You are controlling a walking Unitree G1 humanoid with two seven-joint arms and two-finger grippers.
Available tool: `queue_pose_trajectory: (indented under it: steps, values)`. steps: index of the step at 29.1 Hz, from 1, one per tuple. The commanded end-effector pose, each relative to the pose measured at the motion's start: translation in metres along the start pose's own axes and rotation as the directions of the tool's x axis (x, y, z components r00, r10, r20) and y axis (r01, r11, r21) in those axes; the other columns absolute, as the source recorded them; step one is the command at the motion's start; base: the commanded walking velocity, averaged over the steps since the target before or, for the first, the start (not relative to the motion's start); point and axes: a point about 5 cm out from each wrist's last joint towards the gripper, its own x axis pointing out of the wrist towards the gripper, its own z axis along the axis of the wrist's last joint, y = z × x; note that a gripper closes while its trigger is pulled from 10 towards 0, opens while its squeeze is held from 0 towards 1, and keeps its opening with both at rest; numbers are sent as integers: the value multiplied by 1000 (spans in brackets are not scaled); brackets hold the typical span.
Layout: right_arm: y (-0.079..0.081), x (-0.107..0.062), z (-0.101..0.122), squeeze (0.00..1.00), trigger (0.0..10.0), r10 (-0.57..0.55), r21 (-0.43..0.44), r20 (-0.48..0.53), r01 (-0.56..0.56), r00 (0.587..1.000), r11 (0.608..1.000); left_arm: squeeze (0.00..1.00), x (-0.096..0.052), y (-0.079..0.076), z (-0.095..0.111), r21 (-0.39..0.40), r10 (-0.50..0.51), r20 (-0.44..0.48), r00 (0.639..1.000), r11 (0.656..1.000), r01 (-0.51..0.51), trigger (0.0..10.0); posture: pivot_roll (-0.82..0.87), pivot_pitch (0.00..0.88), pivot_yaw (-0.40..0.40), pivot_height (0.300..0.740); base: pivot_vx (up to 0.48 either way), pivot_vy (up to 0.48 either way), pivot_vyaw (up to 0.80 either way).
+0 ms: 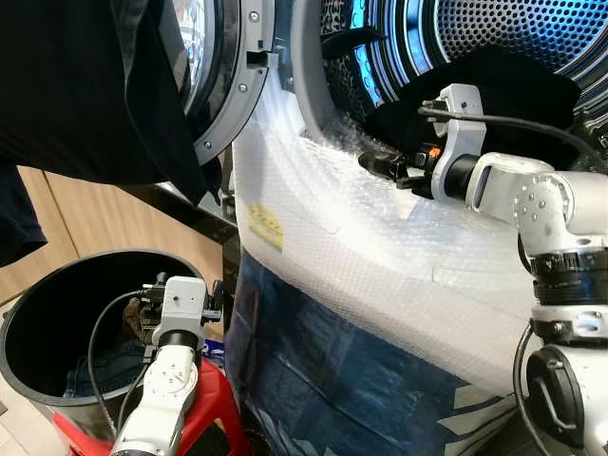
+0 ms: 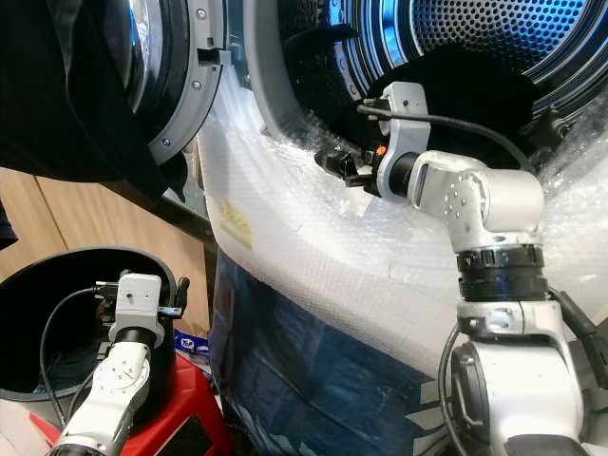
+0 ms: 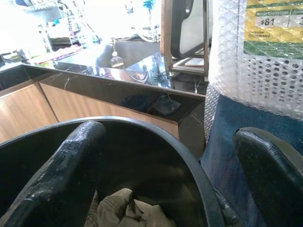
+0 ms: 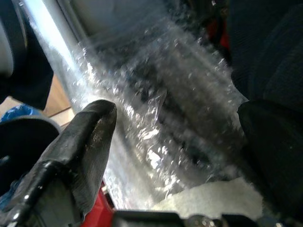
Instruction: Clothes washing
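1. The left tool (image 1: 142, 302), fingers spread and empty, hangs over the rim of the round black plastic bin (image 1: 28, 323), crumpled clothes (image 3: 124, 209) directly below it, nearer than the right.
2. The right tool (image 1: 372, 162), also spread and empty, sits at the washer drum's (image 1: 494, 28) lip beside dark laundry (image 1: 503, 81).

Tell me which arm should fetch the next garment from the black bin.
Left. The left pincer hangs open at the black bin, right above the clothes inside. The right pincer is up at the washer drum rim, open, beside dark laundry.
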Motion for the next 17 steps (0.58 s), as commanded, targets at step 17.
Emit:
queue_pose_trajectory:
  steps: [17]
  values:
    - [-44,-15,47,0,10000,-265,-45,206,279,942,959,0,-1,-1,3,4,3,-1,1000,1000,-3,10000,64,0,-127,740,0,0,0]
